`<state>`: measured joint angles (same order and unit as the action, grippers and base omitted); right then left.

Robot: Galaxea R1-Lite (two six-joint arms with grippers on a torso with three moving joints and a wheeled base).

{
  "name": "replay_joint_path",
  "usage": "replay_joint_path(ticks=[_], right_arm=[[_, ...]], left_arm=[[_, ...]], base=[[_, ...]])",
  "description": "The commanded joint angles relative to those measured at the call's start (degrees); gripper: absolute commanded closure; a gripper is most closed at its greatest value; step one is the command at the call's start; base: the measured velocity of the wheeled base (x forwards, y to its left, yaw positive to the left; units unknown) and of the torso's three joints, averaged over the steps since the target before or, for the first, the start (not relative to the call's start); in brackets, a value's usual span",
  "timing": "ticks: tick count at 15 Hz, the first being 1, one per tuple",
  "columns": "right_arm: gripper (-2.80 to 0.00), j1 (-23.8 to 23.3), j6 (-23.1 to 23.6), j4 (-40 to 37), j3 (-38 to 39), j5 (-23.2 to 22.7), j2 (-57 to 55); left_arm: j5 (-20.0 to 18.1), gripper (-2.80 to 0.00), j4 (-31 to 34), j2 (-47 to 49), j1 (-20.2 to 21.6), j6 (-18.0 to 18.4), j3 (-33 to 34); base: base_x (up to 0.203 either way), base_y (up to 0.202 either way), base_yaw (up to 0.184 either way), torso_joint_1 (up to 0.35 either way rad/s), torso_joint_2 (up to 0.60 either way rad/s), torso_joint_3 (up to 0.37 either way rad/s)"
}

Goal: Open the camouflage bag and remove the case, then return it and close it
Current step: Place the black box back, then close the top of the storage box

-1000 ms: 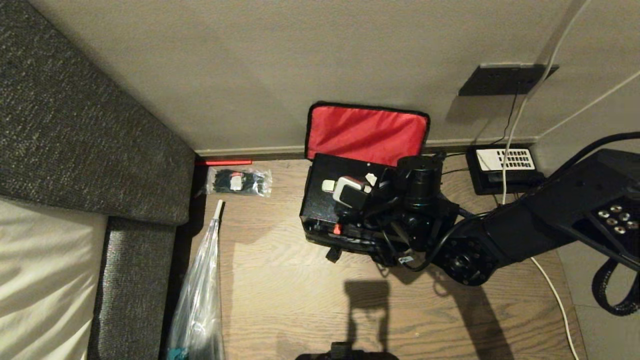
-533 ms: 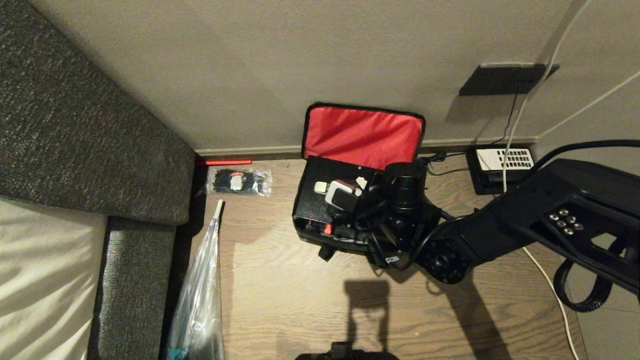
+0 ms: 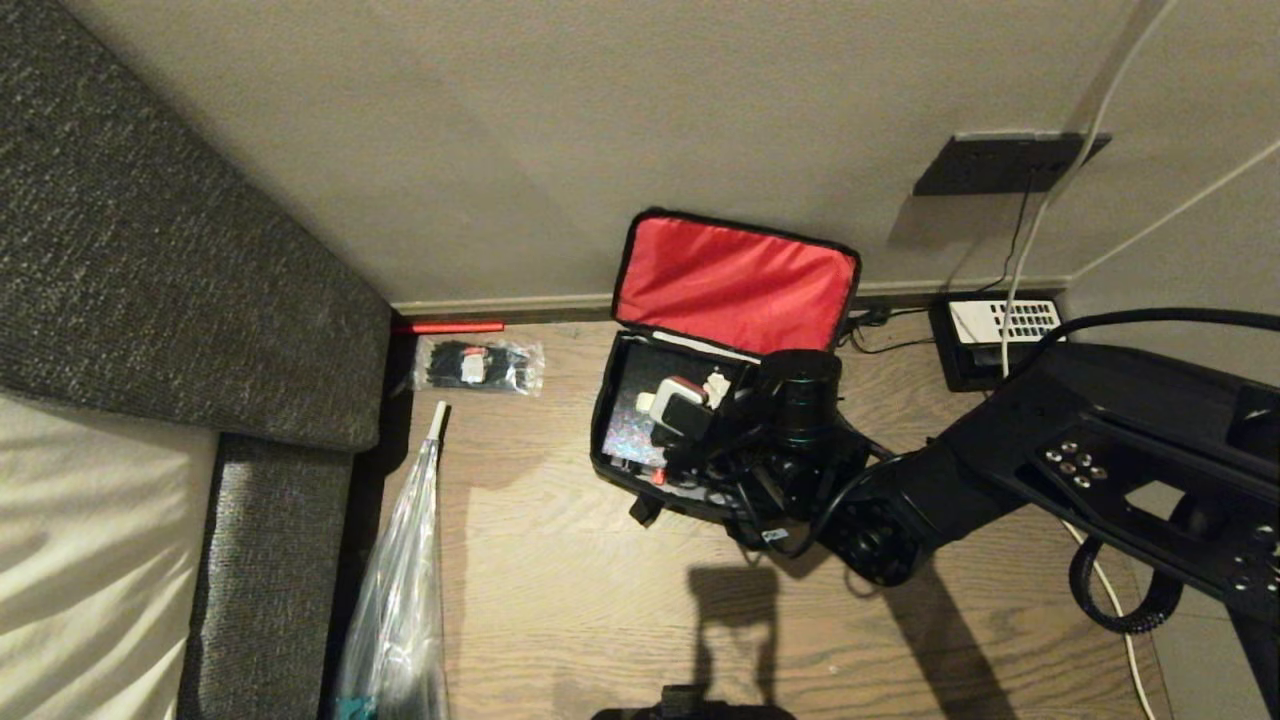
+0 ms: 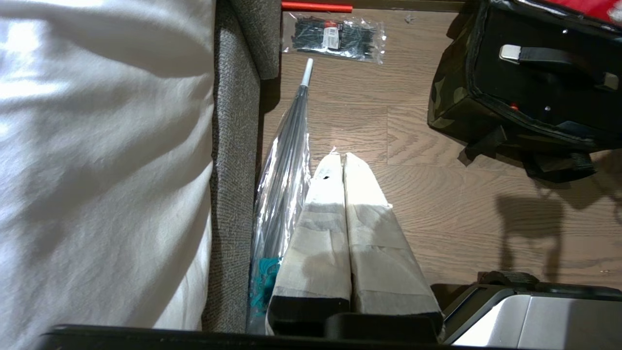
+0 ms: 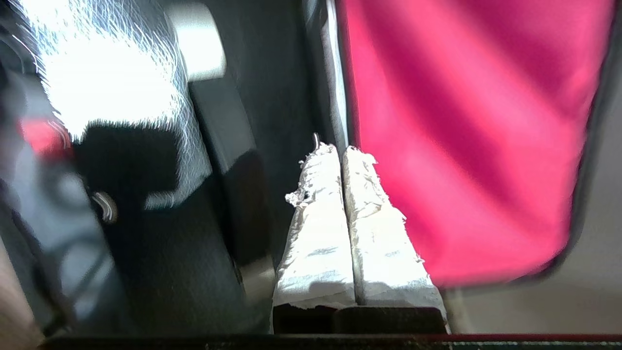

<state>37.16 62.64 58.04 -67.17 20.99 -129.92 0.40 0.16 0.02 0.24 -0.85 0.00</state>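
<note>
Now we are at the step of getting the case [image 3: 625, 420] back down inside the camouflage bag [image 4: 449, 97], which lies on the wooden floor [image 3: 560, 600] with its red-lined lid [image 3: 735, 280] standing up against the wall [image 3: 500, 130]. Our right gripper [image 5: 339, 151] is over the open bag, its taped fingers [image 5: 316, 233] pressed together with nothing between them. Its tips point at the narrow gap where the case's far edge meets the lid's lining.

The case lies just beside and under this gripper, and we judge it is almost seated. To do this well, we should push on the flat black top with the closed tips, not on the strap handle [image 5: 214, 112], which can slip aside. We should keep away from the lining, so the lid does not fold forward. The left gripper [image 4: 342, 160] is also closed and hangs idle, well apart from the bag.
</note>
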Motion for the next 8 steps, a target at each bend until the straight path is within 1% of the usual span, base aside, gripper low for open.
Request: replay_joint_path(ticks=[1, 3, 5, 6, 7, 8], right_arm=[[0.0, 0.2, -0.16, -0.32, 1.9, 0.39, 1.32], [0.0, 0.2, -0.74, -1.28, 5.92, 1.61, 4.72], [0.0, 0.2, -1.93, -4.12, 14.88, 3.99, 12.79], [-1.3, 0.2, -2.9, -5.82, 18.51, 4.9, 16.61], [-2.8, 0.2, -4.9, -8.13, 22.33, 6.1, 21.03], [-2.8, 0.2, -7.82, -11.25, 26.0, 7.49, 25.27]], left_arm=[[0.04, 0.0, 0.02, -0.02, 0.02, -0.03, 0.18], [0.04, 0.0, 0.02, -0.02, 0.02, -0.03, 0.18], [0.12, 0.0, 0.02, -0.02, 0.02, -0.03, 0.18], [0.04, 0.0, 0.02, -0.02, 0.02, -0.03, 0.18], [0.04, 0.0, 0.02, -0.02, 0.02, -0.03, 0.18], [0.04, 0.0, 0.02, -0.02, 0.02, -0.03, 0.18]], base=[[0.0, 0.0, 0.0, 0.0, 0.0, 0.0], [0.0, 0.0, 0.0, 0.0, 0.0, 0.0], [0.0, 0.0, 0.0, 0.0, 0.0, 0.0], [0.0, 0.0, 0.0, 0.0, 0.0, 0.0], [0.0, 0.0, 0.0, 0.0, 0.0, 0.0], [0.0, 0.0, 0.0, 0.0, 0.0, 0.0]])
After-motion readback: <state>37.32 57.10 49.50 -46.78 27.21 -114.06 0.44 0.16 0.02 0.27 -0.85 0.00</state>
